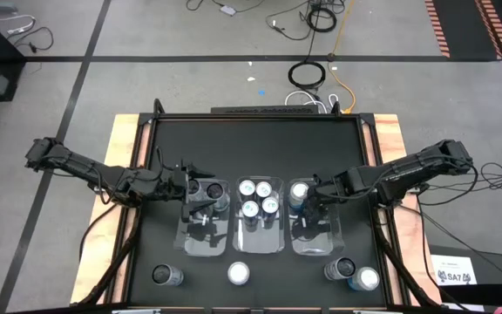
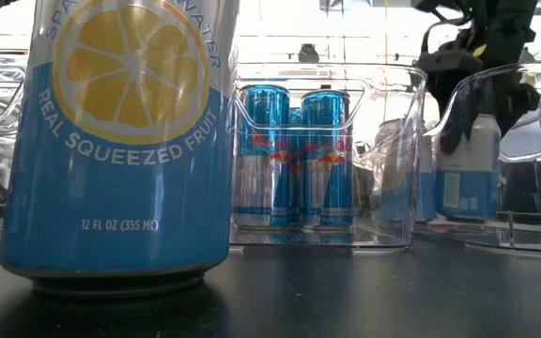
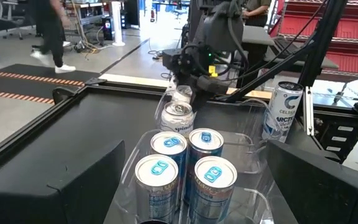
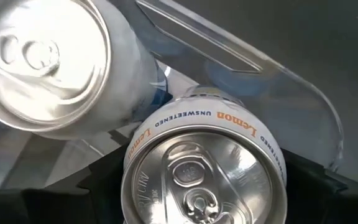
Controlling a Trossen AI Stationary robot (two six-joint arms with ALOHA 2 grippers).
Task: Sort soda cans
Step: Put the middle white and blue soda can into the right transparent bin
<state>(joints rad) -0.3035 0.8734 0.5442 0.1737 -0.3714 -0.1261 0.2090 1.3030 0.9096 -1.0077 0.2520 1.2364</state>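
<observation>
High view: sorting partly done.
Left tool hangs released over the left bin; four blue cans fill the middle bin; right tool grasps a lemon can in the right bin; four loose cans remain near the counter's front edge.

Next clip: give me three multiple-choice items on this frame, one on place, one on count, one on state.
1. Where is the right gripper?
A. At the right bin
B. At the middle bin
C. Off the table

2. How many cans stand in the middle bin?
A. Two
B. Four
C. Six

3. The right gripper is:
A. Open and empty
B. Closed on a lemon can
C. Holding a bin

Answers:
1 A: the high view shows the right gripper over the right bin.
2 B: four blue cans fill the middle bin.
3 B: its wrist view shows the lemon can between its fingers.
</observation>
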